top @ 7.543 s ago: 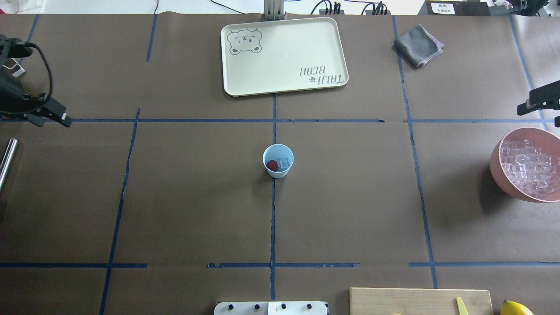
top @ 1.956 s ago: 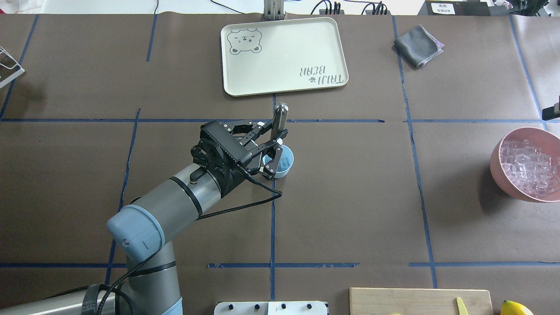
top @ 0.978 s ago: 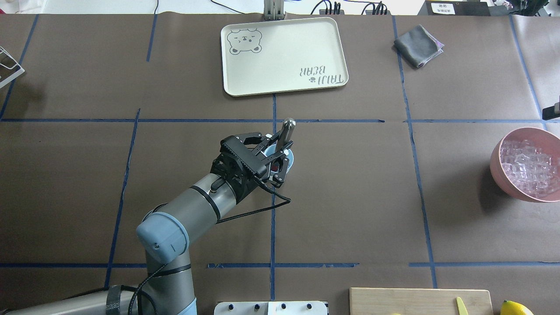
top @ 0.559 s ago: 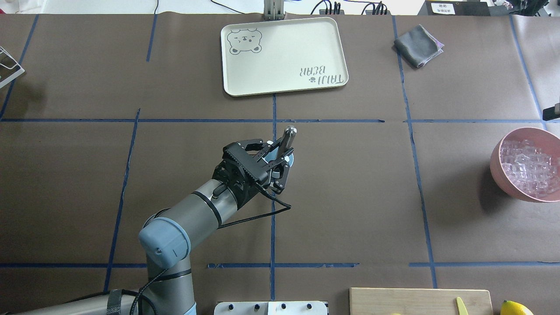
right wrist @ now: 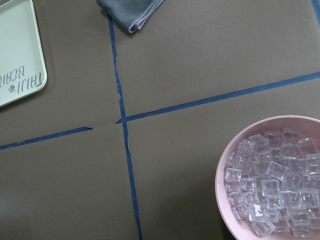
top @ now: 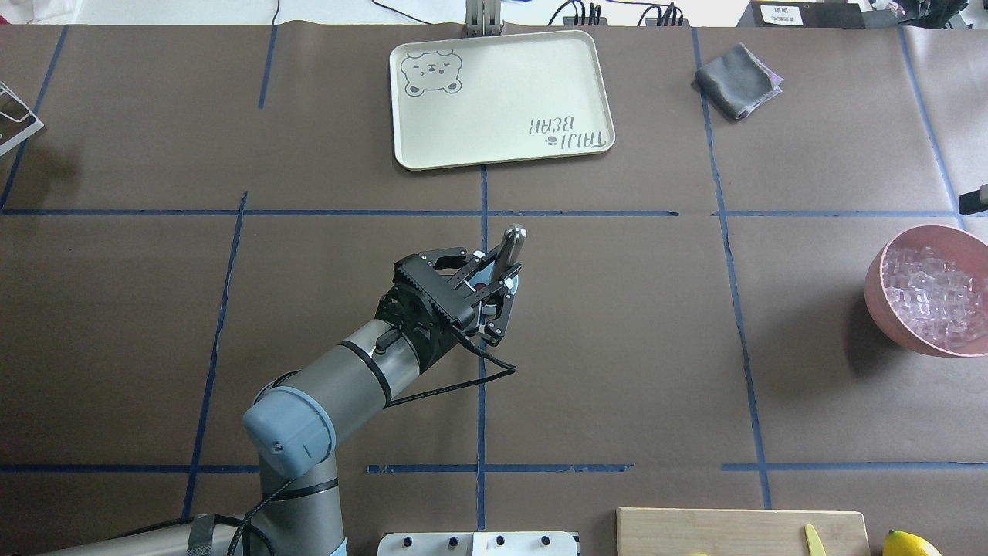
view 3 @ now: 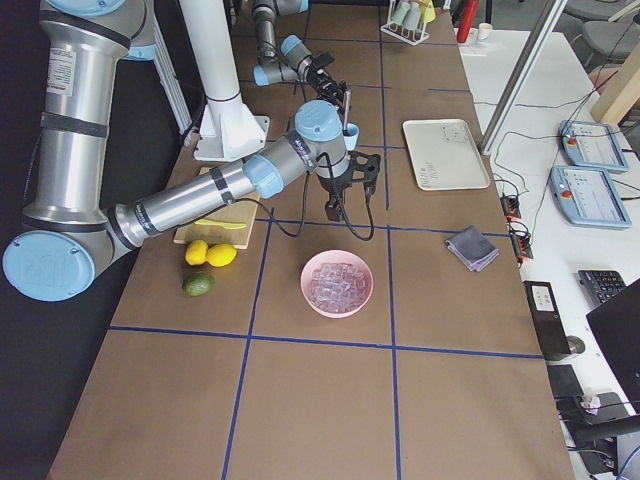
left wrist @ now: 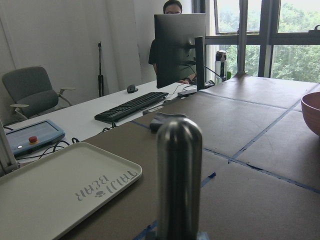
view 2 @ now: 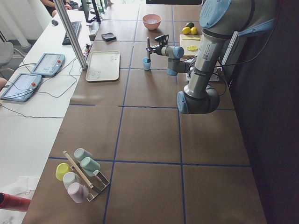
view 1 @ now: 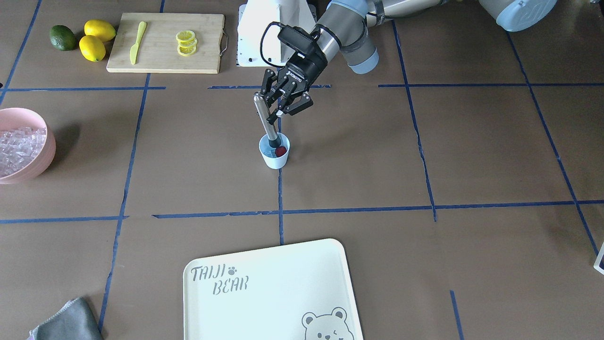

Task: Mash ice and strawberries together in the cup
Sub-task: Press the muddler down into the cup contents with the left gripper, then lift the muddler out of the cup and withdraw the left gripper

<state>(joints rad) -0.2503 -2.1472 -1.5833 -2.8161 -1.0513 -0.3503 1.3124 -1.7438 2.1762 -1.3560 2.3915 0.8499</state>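
Centrally, my left gripper is clamped on a tilted steel pestle whose lower end sits inside the blue cup, mid-frame in the front view; a strawberry lies beside that end. Ice fills the pink bowl, left edge.

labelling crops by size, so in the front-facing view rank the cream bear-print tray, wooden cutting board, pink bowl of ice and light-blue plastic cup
1. cream bear-print tray, largest, though cut off by the frame's edge
2. wooden cutting board
3. pink bowl of ice, partly out of frame
4. light-blue plastic cup
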